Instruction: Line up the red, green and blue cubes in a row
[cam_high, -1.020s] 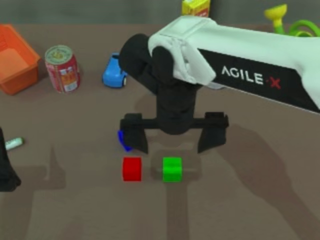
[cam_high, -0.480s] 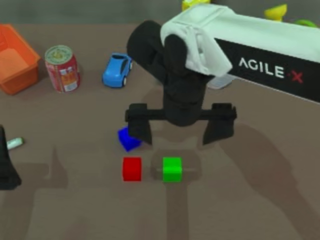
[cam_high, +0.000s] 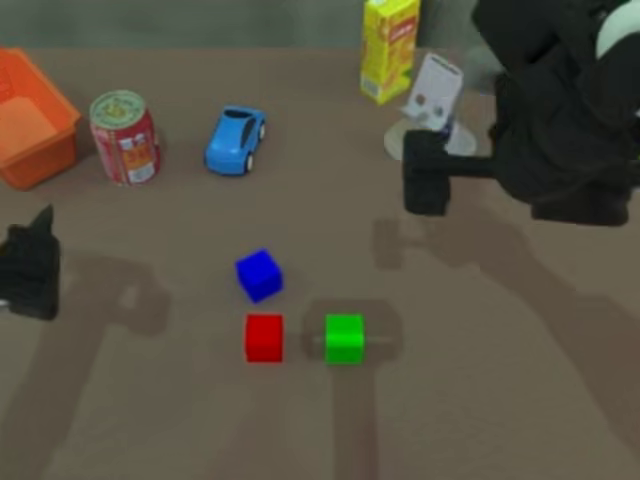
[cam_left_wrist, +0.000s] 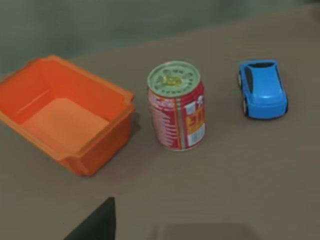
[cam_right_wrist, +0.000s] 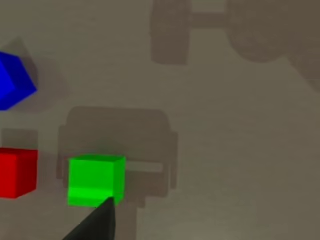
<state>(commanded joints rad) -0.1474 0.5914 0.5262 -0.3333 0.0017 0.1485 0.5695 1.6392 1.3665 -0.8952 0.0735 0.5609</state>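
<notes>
Sitting square and side by side, red cube and green cube, blue cube skewed diagonally behind red, right gripper raised, finger state unclear, left gripper at the left edge, unclear too.

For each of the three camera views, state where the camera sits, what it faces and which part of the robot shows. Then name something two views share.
Top view: above the table, looking down on the red cube, green cube and blue cube; left gripper at the left edge, right gripper upper right.
Left wrist view: faces the soda can, orange bin and toy car; one dark fingertip shows.
Right wrist view: faces the three cubes; one fingertip shows.
Shared: top and right wrist views both show the cubes.
</notes>
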